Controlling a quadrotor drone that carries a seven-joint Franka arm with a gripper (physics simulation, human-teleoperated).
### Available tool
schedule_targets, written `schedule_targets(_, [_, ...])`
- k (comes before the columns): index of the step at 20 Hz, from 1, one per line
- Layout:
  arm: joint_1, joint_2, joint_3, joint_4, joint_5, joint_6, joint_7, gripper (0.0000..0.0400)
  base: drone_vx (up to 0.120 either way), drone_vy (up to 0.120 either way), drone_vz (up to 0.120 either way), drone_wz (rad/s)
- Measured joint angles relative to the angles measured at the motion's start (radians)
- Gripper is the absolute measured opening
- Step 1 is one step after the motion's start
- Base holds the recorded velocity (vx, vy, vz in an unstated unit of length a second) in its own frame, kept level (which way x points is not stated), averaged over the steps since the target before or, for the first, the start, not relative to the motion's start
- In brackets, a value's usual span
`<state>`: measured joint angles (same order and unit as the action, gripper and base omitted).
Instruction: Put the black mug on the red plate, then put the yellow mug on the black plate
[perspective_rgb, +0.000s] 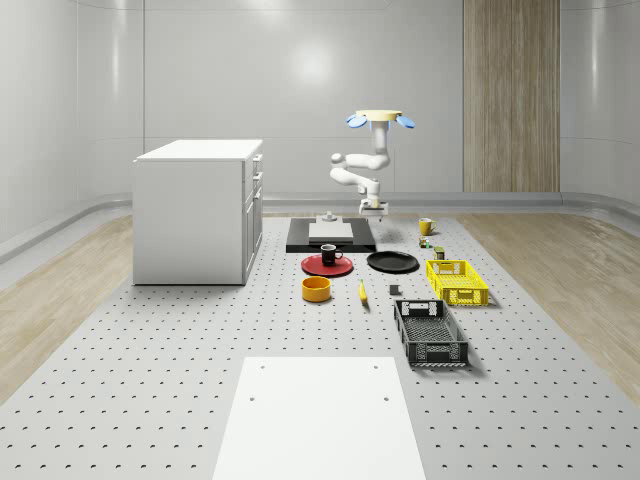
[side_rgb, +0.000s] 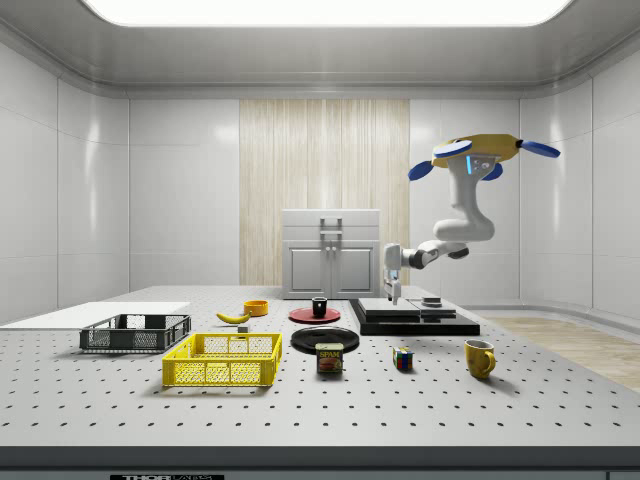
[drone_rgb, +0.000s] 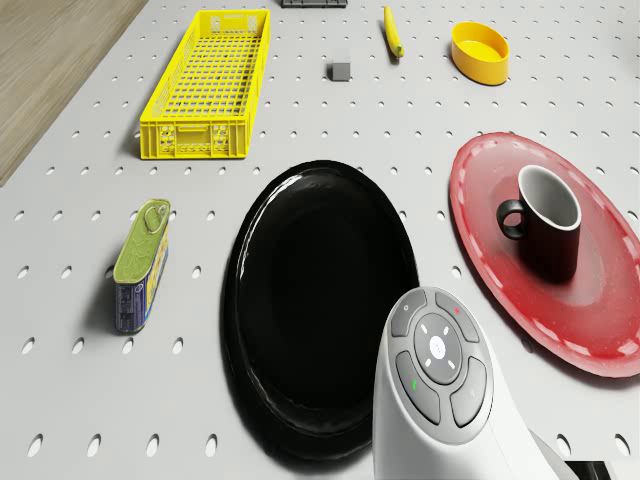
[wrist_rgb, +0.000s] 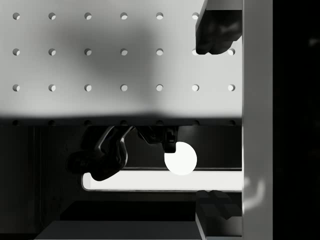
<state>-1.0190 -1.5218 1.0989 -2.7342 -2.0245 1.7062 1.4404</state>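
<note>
Seen from the whole-scene camera, the black mug (perspective_rgb: 331, 254) stands upright on the red plate (perspective_rgb: 327, 266), with the black plate (perspective_rgb: 392, 262) beside it bare. Farther back my gripper (perspective_rgb: 372, 209) hangs over the dark platform's (perspective_rgb: 331, 236) edge; I cannot tell how its fingers stand. Beyond, the yellow mug (perspective_rgb: 426, 226) sits on the table while my drone (perspective_rgb: 379, 118) hovers above.

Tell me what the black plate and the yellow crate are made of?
The black plate looks like glazed ceramic or glossy plastic: smooth, with bright glints along its rim. The yellow crate looks like hard moulded plastic: one even colour, matte, with thin lattice walls and floor you can see through. Both are simulator renders, so these are only guesses.
</note>
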Motion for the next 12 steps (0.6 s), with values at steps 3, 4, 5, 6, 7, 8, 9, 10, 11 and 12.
schedule_targets(3, [0.000,0.001,0.000,0.000,0.000,0.000,0.000,0.0400,-0.120,0.120,0.000,0.000])
schedule_targets(4, [0.000,0.001,0.000,0.000,0.000,-0.001,0.000,0.0400,-0.120,0.120,0.000,0.000])
schedule_targets(5, [0.000,0.001,0.000,0.000,0.000,-0.001,0.000,0.0400,-0.120,0.120,0.000,0.000])
schedule_targets(6, [0.001,0.001,0.000,0.000,0.000,-0.001,0.000,0.0400,-0.120,0.120,0.000,0.000])
schedule_targets(7, [0.001,0.001,0.000,0.000,-0.001,-0.001,0.000,0.0400,-0.120,0.120,0.000,0.000])
schedule_targets(8, [0.001,0.001,0.000,0.000,-0.001,-0.001,-0.001,0.0400,-0.120,0.120,0.000,0.000])
schedule_targets(9, [0.001,0.001,0.000,0.000,-0.001,-0.001,-0.001,0.0400,-0.120,0.120,0.000,0.000])
schedule_targets(10, [0.001,0.002,0.000,0.000,-0.001,-0.002,-0.001,0.0400,-0.120,0.120,0.000,0.000])
schedule_targets(11, [0.001,0.002,0.000,0.000,-0.001,-0.002,-0.001,0.0400,-0.120,0.120,0.000,0.000])
schedule_targets(12, [0.001,0.002,0.000,0.000,-0.001,-0.002,-0.001,0.0400,-0.120,0.120,0.000,0.000])
